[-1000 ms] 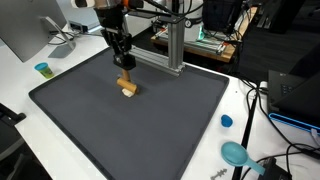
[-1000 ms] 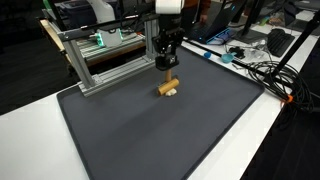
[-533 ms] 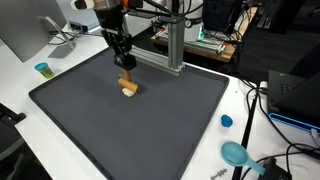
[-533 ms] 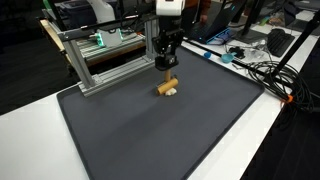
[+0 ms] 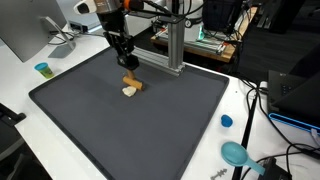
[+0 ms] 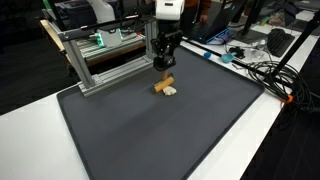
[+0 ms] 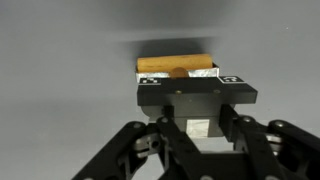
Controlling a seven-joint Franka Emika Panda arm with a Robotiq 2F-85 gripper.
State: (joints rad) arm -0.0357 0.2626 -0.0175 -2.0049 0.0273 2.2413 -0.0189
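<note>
Wrist view looks straight down the gripper [image 7: 190, 82], whose two dark fingers are drawn in on the handle of a wooden tool [image 7: 175, 66]; the tan bar lies crosswise at the tips, with a pale patch showing lower down between the fingers. In both exterior views the arm stands nearly upright over the far part of the dark mat [image 5: 120, 130], and the wooden tool [image 5: 131, 87] sits tilted right under the gripper [image 5: 127, 70], a separate pale lump beside it. From where I stand I cannot tell whether the tool rests on the mat or hangs just clear of it. An aluminium frame [image 5: 172, 55] stands just behind. A small blue cup [image 5: 42, 69] and a blue cap [image 5: 226, 121] lie off the mat, well apart from the tool.
</note>
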